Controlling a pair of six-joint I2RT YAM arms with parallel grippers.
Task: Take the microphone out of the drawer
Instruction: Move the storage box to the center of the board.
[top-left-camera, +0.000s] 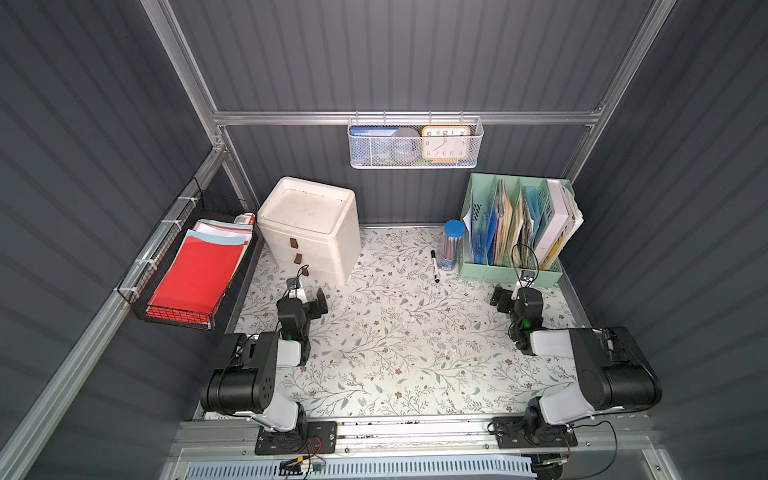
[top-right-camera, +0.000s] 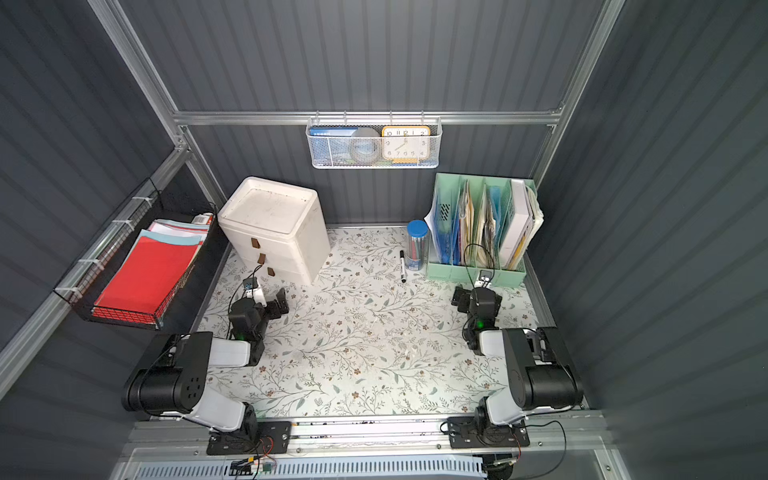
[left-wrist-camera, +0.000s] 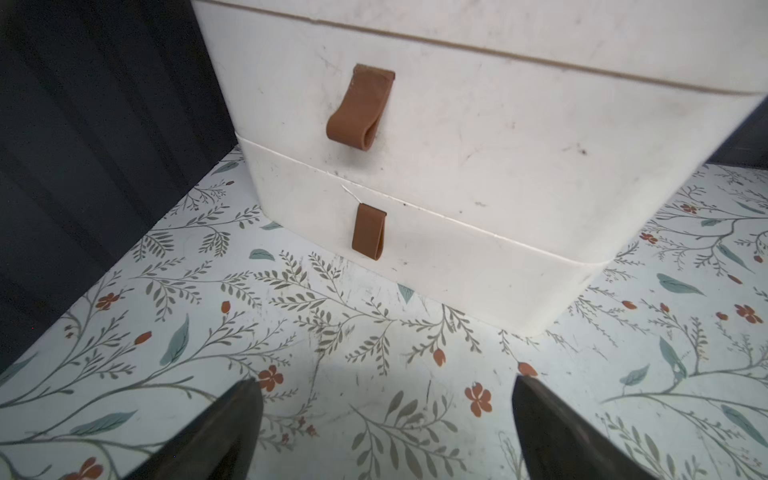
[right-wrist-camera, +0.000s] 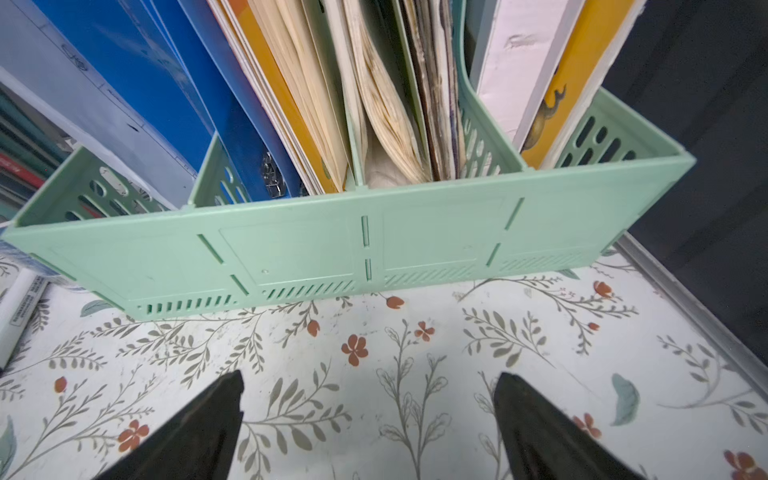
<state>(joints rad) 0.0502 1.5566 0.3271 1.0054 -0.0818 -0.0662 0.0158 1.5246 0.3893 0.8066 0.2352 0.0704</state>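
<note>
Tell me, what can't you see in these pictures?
- Microphone: in no view; the drawers are all shut.
- Top drawer: mostly cut off by the left wrist view's edge.
- Marker: cut off by the right wrist view's edge.
- Basket contents: both top views, blurred behind its mesh.

Overhead pair; left wrist faces drawers (left-wrist-camera: 457, 133).

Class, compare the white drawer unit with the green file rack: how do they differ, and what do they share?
The drawer unit is white with all drawers shut, contents hidden; the file rack is mint green and open-topped, folders showing. The drawer unit has brown strap pulls; the file rack has slotted walls. Both stand at the back of the floral table.
</note>
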